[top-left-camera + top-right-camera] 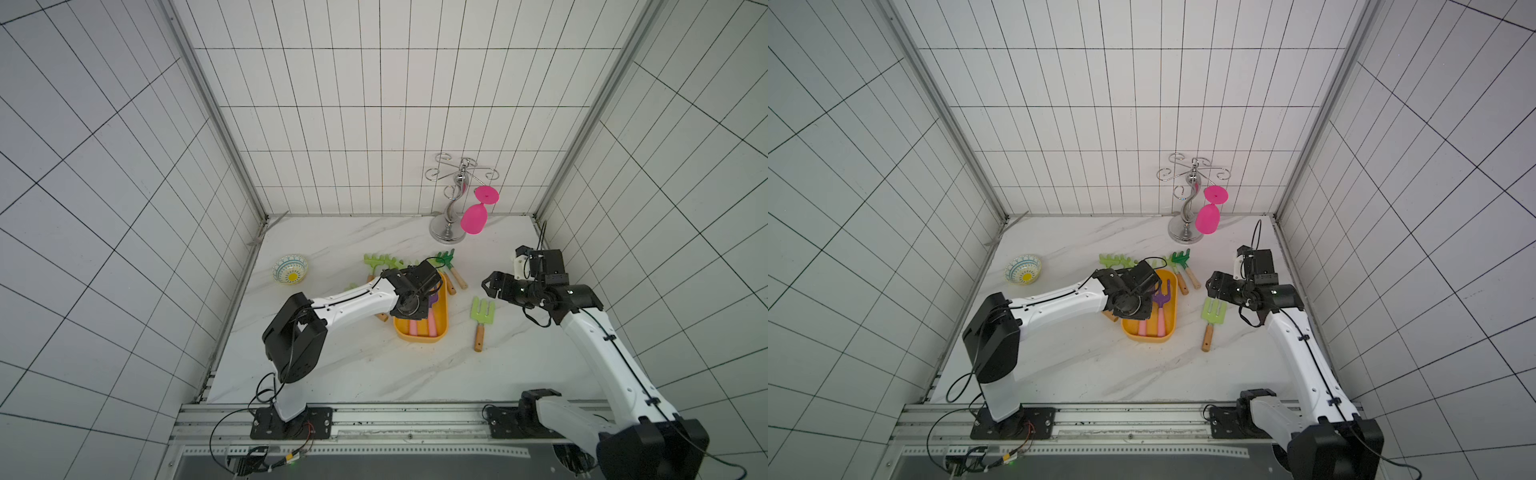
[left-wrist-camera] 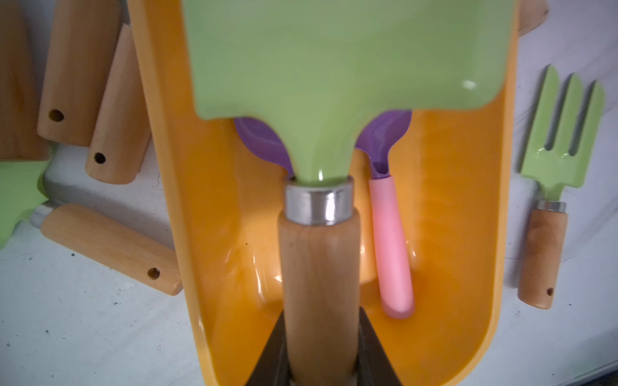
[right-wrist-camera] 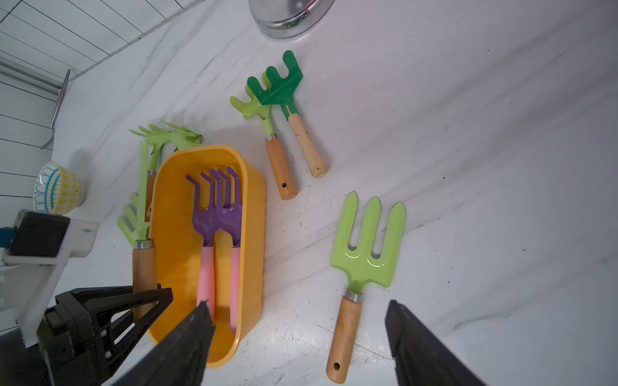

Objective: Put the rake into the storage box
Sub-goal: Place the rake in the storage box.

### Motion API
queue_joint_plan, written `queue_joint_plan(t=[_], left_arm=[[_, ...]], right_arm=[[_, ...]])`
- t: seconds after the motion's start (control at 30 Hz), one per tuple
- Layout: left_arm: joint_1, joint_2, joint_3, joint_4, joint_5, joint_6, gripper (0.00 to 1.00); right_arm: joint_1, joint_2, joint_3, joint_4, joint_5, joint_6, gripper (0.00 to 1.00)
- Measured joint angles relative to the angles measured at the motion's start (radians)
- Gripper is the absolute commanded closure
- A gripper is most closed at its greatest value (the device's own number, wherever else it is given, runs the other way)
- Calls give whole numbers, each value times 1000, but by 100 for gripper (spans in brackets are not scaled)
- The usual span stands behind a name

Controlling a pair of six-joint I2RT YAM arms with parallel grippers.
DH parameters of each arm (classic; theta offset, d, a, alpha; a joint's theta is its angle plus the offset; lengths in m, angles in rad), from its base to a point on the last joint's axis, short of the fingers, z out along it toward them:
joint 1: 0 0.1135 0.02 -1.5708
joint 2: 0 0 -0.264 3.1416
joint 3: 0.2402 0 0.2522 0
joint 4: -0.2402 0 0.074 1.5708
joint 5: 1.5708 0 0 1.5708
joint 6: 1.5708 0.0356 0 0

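Left gripper (image 2: 321,366) is clamped on the wooden handle of the light-green rake (image 2: 334,60), which hangs over the inside of the storage box (image 1: 441,328); can't tell whether it touches anything in there. The box sits about mid-table (image 1: 353,365) and holds two purple pink-handled tools (image 3: 217,217), side by side along its length with tines toward the back edge. Right gripper (image 3: 297,304) has its jaws wide apart and holds nothing. It hovers over the light-green fork (image 1: 482,316), which lies flat on the table just right of the box. More light-green rakes (image 1: 382,262) and a dark-green rake (image 1: 446,259) lie behind the box. A patterned bowl (image 1: 291,270) sits near the left edge. A chrome rack (image 1: 451,199) with a pink goblet (image 1: 473,220) hanging from it stands toward the back right corner.
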Motion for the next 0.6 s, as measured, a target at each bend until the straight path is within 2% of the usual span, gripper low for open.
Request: queue_joint_plan(t=[0.4,0.6], left_arm=[[3,142,80,-84,59,-11,85],[22,163,89,-92,93,-22,75]], right_arm=[[-4,0,-60,-2,23,-3,16],[-4,19,-84,-2,47,3,16]])
